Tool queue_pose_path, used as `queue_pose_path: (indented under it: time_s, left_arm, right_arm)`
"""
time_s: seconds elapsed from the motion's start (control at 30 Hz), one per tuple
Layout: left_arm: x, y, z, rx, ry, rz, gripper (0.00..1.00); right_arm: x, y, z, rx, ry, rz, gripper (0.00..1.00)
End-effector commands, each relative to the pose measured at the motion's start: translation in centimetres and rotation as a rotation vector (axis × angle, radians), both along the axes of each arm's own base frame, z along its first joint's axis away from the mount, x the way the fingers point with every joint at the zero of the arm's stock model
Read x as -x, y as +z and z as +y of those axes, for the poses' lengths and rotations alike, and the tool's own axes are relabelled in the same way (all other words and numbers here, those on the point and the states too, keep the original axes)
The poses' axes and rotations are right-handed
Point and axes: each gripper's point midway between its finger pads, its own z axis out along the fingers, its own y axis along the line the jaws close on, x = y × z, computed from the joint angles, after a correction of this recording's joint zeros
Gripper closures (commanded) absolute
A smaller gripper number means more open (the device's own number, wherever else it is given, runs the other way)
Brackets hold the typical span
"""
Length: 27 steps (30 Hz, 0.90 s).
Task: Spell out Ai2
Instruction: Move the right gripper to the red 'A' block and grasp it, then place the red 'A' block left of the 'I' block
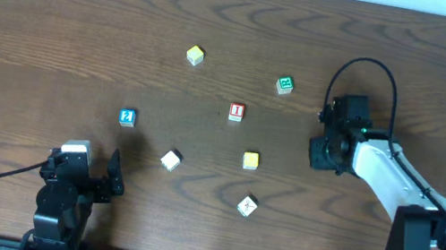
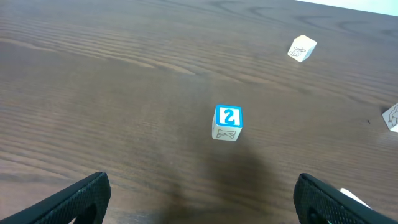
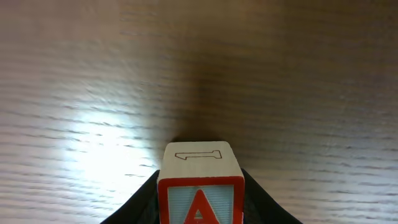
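Observation:
My right gripper (image 1: 324, 153) is shut on a red "A" block (image 3: 200, 186); the block fills the bottom of the right wrist view and is held over bare table at the right. A red "I" block (image 1: 237, 111) sits mid-table. A blue "2" block (image 1: 127, 117) lies at the left; it also shows in the left wrist view (image 2: 227, 122). My left gripper (image 1: 113, 175) is open and empty, near the front left, short of the "2" block, which lies ahead between its fingers (image 2: 199, 199).
Other blocks lie around: a yellow one (image 1: 196, 55) at the back, a green one (image 1: 284, 84), a yellow one (image 1: 251, 160), and two pale ones (image 1: 171, 160) (image 1: 248, 205) nearer the front. The table is dark wood.

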Motion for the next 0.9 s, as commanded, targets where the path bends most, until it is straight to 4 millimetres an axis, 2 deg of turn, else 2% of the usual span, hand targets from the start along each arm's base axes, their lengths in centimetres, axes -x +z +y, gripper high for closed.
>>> queue_pose_path:
  time_s: [0.0, 0.07, 0.2, 0.3, 0.4, 0.5, 0.63, 0.73, 0.87]
  left_arm:
    - [0.0, -0.6, 0.1, -0.013, -0.001, 0.010, 0.05]
    - [0.0, -0.6, 0.1, -0.013, -0.001, 0.010, 0.05]
    - [0.0, -0.6, 0.1, -0.013, -0.001, 0.010, 0.05]
    - [0.0, -0.6, 0.1, -0.013, -0.001, 0.010, 0.05]
    - [0.0, -0.6, 0.1, -0.013, -0.001, 0.011, 0.05]
    - [0.0, -0.6, 0.1, -0.013, -0.001, 0.011, 0.05]
    - [0.0, -0.6, 0.1, -0.013, -0.001, 0.010, 0.05]
    - [0.0, -0.6, 0.1, -0.013, -0.001, 0.011, 0.04]
    - [0.0, -0.6, 0.1, -0.013, -0.001, 0.010, 0.05]
  right_arm:
    - [-3.5, 3.2, 2.8, -0.072, -0.012, -0.093, 0.69]
    - [-5.0, 5.2, 4.8, -0.096, 0.008, -0.146, 0.71]
    - [-7.5, 10.0, 10.3, -0.172, 0.044, -0.265, 0.73]
    - [-8.3, 12.9, 14.9, -0.228, 0.103, -0.329, 0.76]
    - [-8.3, 14.0, 18.9, -0.249, 0.182, -0.350, 0.76]
    - [-7.9, 13.4, 22.6, -0.253, 0.238, -0.327, 0.75]
    - [-7.1, 10.6, 25.8, -0.218, 0.287, -0.248, 0.75]
    - [-6.8, 9.1, 26.7, -0.185, 0.256, -0.214, 0.75]
    - [-6.6, 7.3, 26.2, -0.158, 0.147, -0.181, 0.70]
